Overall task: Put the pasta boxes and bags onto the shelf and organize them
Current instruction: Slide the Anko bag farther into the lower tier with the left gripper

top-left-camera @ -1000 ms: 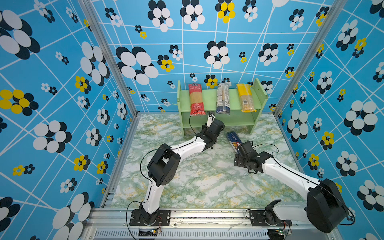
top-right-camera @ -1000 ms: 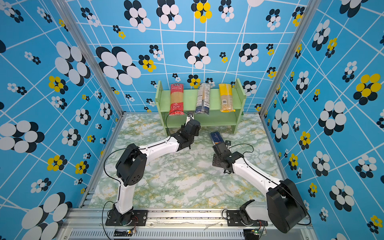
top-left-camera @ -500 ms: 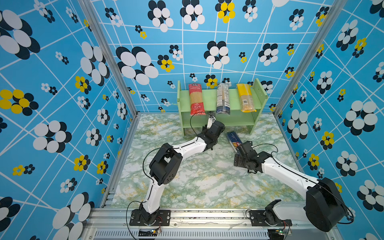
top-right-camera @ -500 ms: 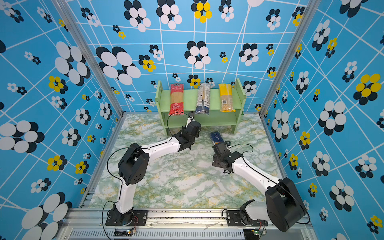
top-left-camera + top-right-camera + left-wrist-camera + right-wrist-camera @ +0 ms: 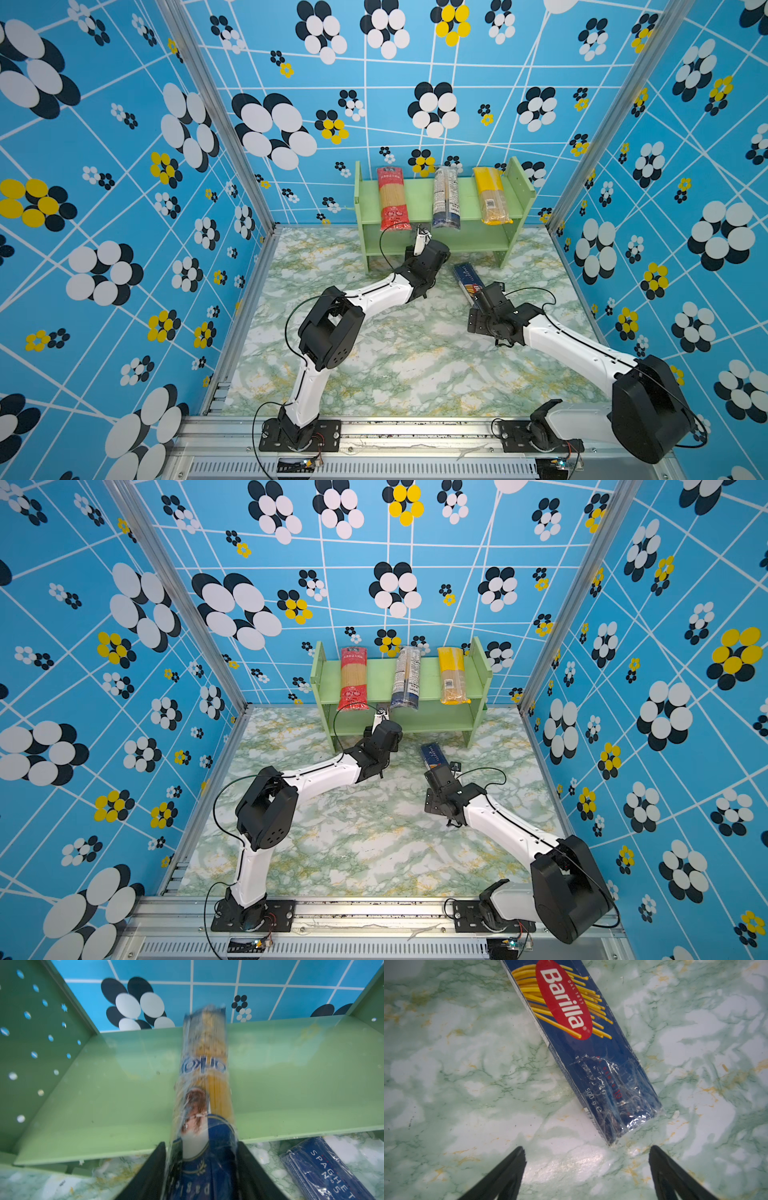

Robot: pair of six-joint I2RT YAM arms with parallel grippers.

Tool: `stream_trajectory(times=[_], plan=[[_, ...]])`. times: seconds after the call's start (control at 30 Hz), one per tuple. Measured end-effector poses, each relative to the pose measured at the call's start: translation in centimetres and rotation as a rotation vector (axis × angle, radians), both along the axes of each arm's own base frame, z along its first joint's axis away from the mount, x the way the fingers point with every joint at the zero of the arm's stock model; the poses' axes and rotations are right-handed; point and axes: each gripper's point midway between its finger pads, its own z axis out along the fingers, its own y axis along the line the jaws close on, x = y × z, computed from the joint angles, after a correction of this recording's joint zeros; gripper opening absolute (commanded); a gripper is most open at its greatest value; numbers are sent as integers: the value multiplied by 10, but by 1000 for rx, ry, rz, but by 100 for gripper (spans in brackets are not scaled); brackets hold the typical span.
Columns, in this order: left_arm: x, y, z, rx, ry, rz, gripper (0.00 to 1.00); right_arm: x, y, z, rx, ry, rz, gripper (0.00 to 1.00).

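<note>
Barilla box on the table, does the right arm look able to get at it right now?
Probably yes. The Barilla box lies flat on the table, its near end just ahead of the right tool, whose jaws stand wide open, wider than the box. Nothing sits between them.

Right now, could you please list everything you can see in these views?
Table: one, green marble.
Shelf: one, light green, back of the table.
Red-ended bag: one, red and yellow, top tier, left.
Clear bag: one, white and blue label, top tier, middle.
Yellow-topped bag: one, yellow, top tier, right.
Blue-ended bag: one, blue and yellow, lower tier.
Barilla box: one, dark blue, flat on the table.
Left pincer: one, black, around the blue-ended bag; grip unclear.
Right pincer: one, black, open, just short of the Barilla box.
</note>
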Motion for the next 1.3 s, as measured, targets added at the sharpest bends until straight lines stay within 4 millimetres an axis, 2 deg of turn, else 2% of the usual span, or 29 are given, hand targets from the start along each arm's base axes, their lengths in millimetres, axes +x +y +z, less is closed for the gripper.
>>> stream_trajectory(times=[0.13, 0.43, 0.8, 1.03, 1.3], plan=[[4, 0, 17, -37, -52, 18, 74, 0, 0, 0, -1, 1, 2, 95], [5, 0, 20, -45, -63, 22, 78, 0, 0, 0, -1, 0, 2, 96], [5, 1, 20, -49, -64, 28, 100, 0, 0, -2, -5, 6, 3, 95], [3, 1, 15, -42, -59, 31, 99, 0, 0, -3, -6, 9, 3, 96], [-7, 0, -1, -14, -37, 25, 99, 0, 0, -3, -7, 9, 3, 96]])
